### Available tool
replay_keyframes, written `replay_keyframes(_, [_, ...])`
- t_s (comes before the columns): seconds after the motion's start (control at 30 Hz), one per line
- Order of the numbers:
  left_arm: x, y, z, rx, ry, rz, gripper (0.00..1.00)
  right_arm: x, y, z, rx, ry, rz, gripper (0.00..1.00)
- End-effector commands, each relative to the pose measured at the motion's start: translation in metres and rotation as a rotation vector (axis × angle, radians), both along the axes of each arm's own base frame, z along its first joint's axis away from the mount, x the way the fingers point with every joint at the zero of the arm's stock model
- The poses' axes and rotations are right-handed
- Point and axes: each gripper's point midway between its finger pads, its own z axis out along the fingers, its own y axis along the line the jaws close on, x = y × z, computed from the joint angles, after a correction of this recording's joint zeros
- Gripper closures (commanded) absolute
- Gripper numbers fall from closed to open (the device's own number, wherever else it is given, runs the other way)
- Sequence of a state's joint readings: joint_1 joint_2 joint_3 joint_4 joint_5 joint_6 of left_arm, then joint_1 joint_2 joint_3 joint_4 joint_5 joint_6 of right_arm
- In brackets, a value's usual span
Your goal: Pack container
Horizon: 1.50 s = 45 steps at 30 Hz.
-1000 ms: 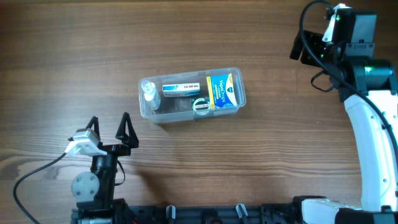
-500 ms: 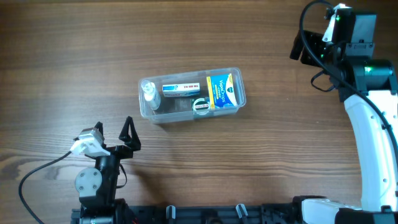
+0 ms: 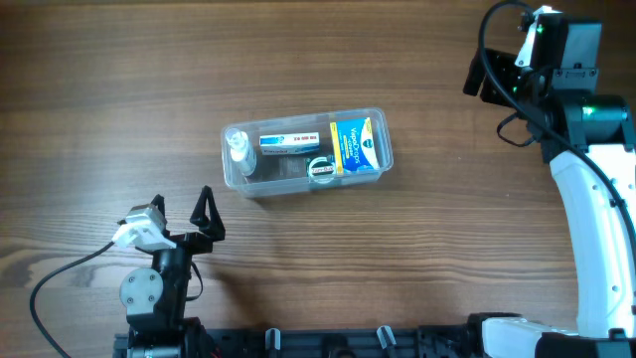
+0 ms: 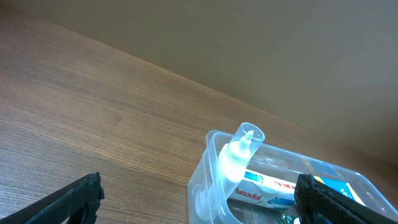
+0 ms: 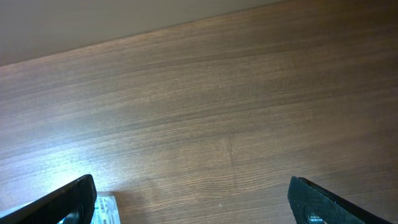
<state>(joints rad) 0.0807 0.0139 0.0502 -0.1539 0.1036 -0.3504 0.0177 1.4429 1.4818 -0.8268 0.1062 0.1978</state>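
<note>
The clear plastic container [image 3: 237, 179] sits at the table's middle. It holds a small clear dropper bottle [image 3: 238, 150] at its left end, a white Panadol box [image 3: 289, 141], a blue-and-yellow carton [image 3: 356, 146] at its right end and a small round tin [image 3: 321, 170]. The left wrist view shows the container [image 4: 208, 180] with the bottle [image 4: 233, 155] leaning inside. My left gripper [image 3: 181, 212] is open and empty, near the front edge, below and left of the container. My right gripper [image 3: 500, 78] is open and empty at the far right.
A white labelled object [image 5: 104, 208] shows at the lower left edge of the right wrist view. The wooden table [image 3: 139, 80] has no other loose objects in view.
My left arm lowered a little, then stopped. The right arm has not moved.
</note>
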Motion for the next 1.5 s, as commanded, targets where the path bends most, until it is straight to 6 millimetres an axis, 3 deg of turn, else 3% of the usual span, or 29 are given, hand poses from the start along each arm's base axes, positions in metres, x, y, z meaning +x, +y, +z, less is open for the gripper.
replay_keyframes(0.0, [0.000, 0.000, -0.002, 0.003, 0.000, -0.005, 0.00, 0.002, -0.002, -0.004, -0.004, 0.008, -0.019, 0.00])
replay_keyframes(0.13, [0.000, 0.000, -0.002, 0.003, 0.000, -0.005, 0.00, 0.001, -0.002, -0.001, -0.003, 0.002, -0.019, 0.00])
replay_keyframes(0.27, [0.000, 0.000, -0.002, 0.003, 0.000, -0.005, 0.00, -0.012, -0.002, 0.025, -0.001, -0.069, -0.019, 0.00])
replay_keyframes(0.4, [0.000, 0.000, -0.002, 0.003, 0.000, -0.005, 0.00, -0.033, -0.004, 0.061, -0.012, -0.167, -0.019, 0.00])
replay_keyframes(0.53, [0.000, 0.000, -0.002, 0.003, 0.000, -0.005, 0.00, -0.064, -0.007, 0.078, -0.078, -0.228, 0.021, 0.00])
replay_keyframes(0.6, [0.000, 0.000, -0.002, 0.003, 0.000, -0.005, 0.00, -0.080, -0.007, 0.073, -0.077, -0.243, 0.019, 0.00])
replay_keyframes(0.87, [0.000, 0.000, -0.002, 0.003, 0.000, -0.005, 0.00, -0.134, -0.005, 0.013, -0.100, -0.370, 0.052, 0.00])
replay_keyframes(1.13, [0.000, 0.000, -0.002, 0.003, 0.000, -0.005, 0.00, -0.150, 0.023, -0.003, -0.033, -0.704, 0.191, 0.00])
replay_keyframes(1.47, [0.000, 0.000, -0.002, 0.003, 0.000, -0.005, 0.00, -0.156, 0.025, -0.059, -0.036, -0.791, 0.200, 0.00])
